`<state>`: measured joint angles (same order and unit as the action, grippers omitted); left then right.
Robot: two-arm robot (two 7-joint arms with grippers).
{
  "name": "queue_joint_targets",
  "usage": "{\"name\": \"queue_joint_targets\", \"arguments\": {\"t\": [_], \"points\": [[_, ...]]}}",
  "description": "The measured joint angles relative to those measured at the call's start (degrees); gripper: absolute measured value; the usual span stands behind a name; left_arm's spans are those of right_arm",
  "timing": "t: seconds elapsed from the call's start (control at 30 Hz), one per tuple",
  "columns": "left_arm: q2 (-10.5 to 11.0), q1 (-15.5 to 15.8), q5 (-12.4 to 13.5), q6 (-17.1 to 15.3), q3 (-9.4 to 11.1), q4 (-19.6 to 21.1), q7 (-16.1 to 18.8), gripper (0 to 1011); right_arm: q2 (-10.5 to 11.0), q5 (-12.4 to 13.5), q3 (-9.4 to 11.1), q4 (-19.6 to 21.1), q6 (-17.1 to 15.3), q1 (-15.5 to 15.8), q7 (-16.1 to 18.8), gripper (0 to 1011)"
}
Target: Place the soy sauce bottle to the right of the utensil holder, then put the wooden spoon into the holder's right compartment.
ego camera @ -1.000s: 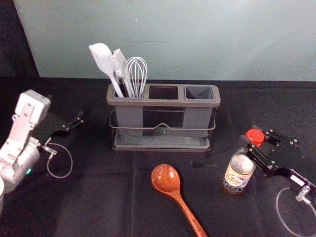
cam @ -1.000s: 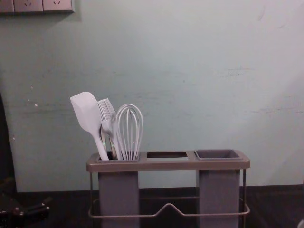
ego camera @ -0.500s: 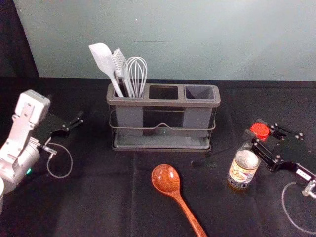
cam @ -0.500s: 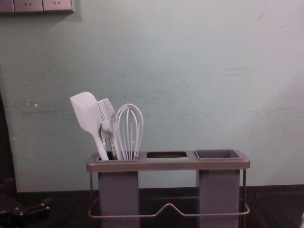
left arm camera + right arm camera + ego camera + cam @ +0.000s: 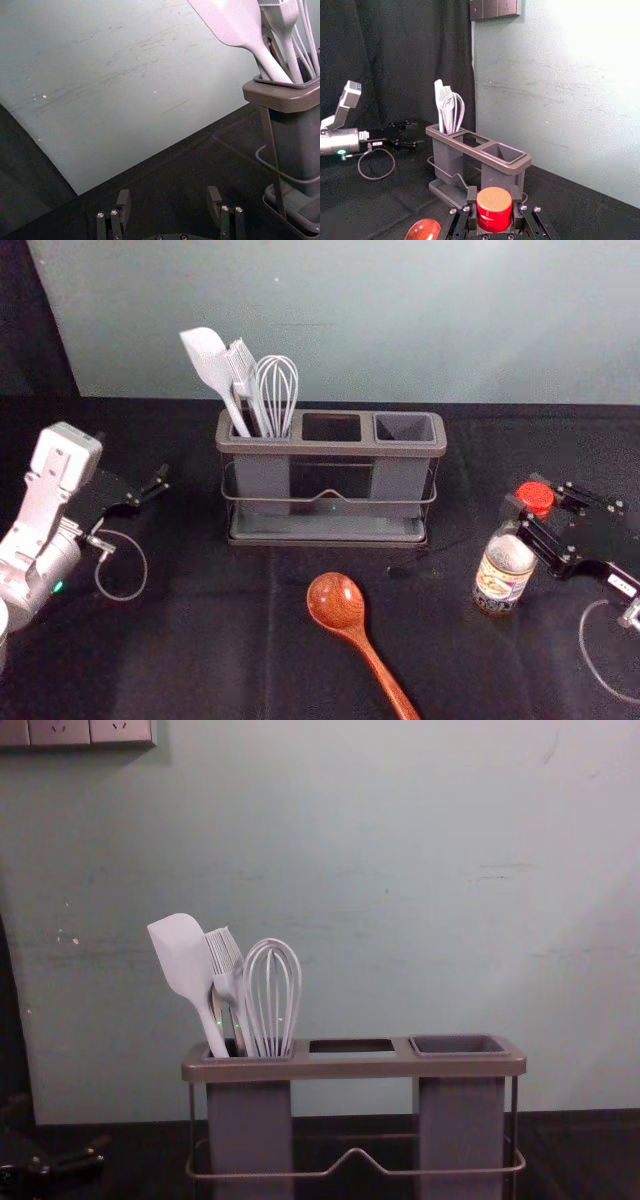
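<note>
The soy sauce bottle (image 5: 502, 574), with its red cap (image 5: 534, 499), is upright, right of and in front of the utensil holder (image 5: 330, 536); whether its base touches the table I cannot tell. My right gripper (image 5: 527, 502) is shut on its neck. In the right wrist view the cap (image 5: 494, 209) sits between the fingers of the right gripper (image 5: 494, 198). The wooden spoon (image 5: 337, 602) lies before the holder, bowl toward it. My left gripper (image 5: 160, 485) is parked left of the holder; the left wrist view shows this gripper (image 5: 169, 202) open, holding nothing.
A white spatula (image 5: 207, 358), a brush and a whisk (image 5: 277, 390) stand in the holder's left compartment. The middle and right compartments (image 5: 404, 427) hold nothing visible. Behind the dark table (image 5: 200, 640) rises a pale wall (image 5: 350, 320).
My right gripper has carried the bottle rightward and a little toward the back of the table. The left arm, the spoon and the holder have stayed where they were.
</note>
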<state>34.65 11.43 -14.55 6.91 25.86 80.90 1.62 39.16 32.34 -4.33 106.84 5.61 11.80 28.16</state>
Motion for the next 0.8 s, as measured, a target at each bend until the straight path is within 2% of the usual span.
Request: {"name": "queue_joint_targets", "arguments": {"t": [0.3, 0.43, 0.8], "points": [[0.00, 0.00, 0.00, 0.00, 0.00, 0.00, 0.00, 1005, -0.84, -1.26, -0.76, -2.23, -0.10, -2.76, -0.15, 381], [0.00, 0.00, 0.00, 0.00, 0.00, 0.00, 0.00, 1005, -1.69, -2.33, -2.06, -4.72, -0.60, -5.95, -0.40, 381], [0.00, 0.00, 0.00, 0.00, 0.00, 0.00, 0.00, 1005, -3.83, -3.27, -4.88, -11.07, -1.55, -13.00, 0.23, 381]]}}
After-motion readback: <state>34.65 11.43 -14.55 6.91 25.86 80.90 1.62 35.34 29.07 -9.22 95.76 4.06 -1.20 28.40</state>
